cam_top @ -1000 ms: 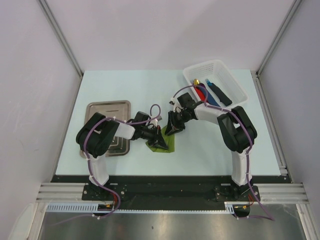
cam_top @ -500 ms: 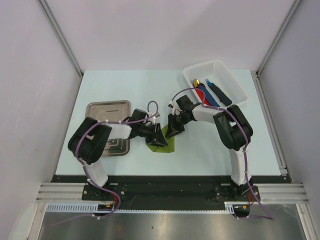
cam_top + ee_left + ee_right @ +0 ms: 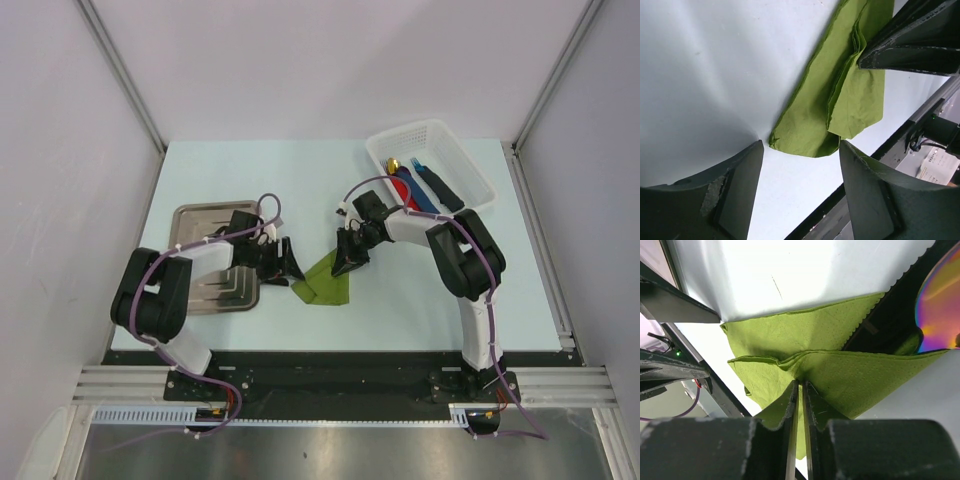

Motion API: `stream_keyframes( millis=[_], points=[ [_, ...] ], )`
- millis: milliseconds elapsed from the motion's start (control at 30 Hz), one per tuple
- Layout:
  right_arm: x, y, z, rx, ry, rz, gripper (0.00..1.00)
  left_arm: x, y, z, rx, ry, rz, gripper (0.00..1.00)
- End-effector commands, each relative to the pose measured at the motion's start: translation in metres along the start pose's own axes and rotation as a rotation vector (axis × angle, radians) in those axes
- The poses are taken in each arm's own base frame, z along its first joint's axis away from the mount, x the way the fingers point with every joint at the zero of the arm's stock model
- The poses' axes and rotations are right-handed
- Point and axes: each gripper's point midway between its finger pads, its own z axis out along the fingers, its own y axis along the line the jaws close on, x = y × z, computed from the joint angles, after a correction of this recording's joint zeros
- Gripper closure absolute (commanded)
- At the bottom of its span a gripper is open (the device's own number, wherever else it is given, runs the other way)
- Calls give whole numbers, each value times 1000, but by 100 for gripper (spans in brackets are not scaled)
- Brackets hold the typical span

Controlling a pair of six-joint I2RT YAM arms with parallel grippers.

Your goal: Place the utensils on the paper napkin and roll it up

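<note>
Tabletop (image 3: 300, 180), pale blue-white, flat; carries all the items below.

White perforated plastic basket (image 3: 466, 156), far right corner. Holds slim dark utensils (image 3: 441, 188) beside a blue piece and a red one. At least one dark piece lies here, well apart from the napkin.

Silver rectangular metal tray (image 3: 205, 215), left side; the left arm lies over its near edge.

Olive-green thin paper napkin (image 3: 325, 287), centre of the tabletop between the two arms. It is folded over on itself in several layers, not spread flat.

Left pincer (image 3: 288, 262), just left of the napkin. Its fingers stand apart and grip nothing.

Right pincer (image 3: 346, 265), at the napkin's far edge. Its fingers are drawn nearly together, nipping a fold of the napkin.

Handling note (judgement): the step looks like arranging the napkin. The right pincer should keep the nipped fold low and draw it slowly, since thin paper tears or drags. The left pincer should pin the free corner to the tabletop first, so the sheet opens rather than slides.

View notes: only the overhead view shows the basket, the tray and both arms. The left wrist view alone shows the bare gap between its fingers, with the napkin's corner beyond. The right wrist view alone shows the layers caught at its fingertips. It also shows a dark strip and an iridescent curved surface (image 3: 940, 310) behind the fold; what these are cannot be told.
</note>
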Motion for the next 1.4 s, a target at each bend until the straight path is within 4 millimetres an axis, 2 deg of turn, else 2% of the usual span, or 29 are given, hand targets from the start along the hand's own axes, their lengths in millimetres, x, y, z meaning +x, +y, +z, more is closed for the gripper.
stream_keyframes(
  millis=[0,200,433,533,600,700,733,833,867,1000,1033,1133,1233,1367],
  points=[
    [23,-41,25,123,57,19,88,17,12,9,-5,64,-22,32],
    [25,-43,29,127,63,28,89,20,-10,31,138,114,-41,33],
    [23,-43,31,126,62,24,90,-9,-39,45,252,41,59,30],
    [22,-43,31,125,62,29,90,-16,-44,53,272,42,75,31],
    [22,-43,32,125,64,30,91,-11,-39,57,265,67,58,31],
    [22,-44,32,130,63,27,91,-7,-35,52,248,77,42,34],
    [21,-44,31,129,60,27,91,0,-31,50,241,86,22,36],
    [20,-43,31,131,56,27,92,2,-28,38,234,67,-2,41],
    [20,-43,31,132,56,29,93,12,-24,35,219,92,-32,43],
    [20,-44,31,134,53,31,94,19,-28,24,235,92,-39,55],
    [20,-44,31,134,52,32,95,17,-32,21,244,84,-33,63],
    [20,-45,32,133,52,35,97,4,-45,14,271,33,-6,77],
    [21,-44,34,133,55,35,99,-4,-57,13,287,24,15,84],
    [20,-44,34,136,52,32,100,-10,-73,15,318,12,48,87]
  ],
)
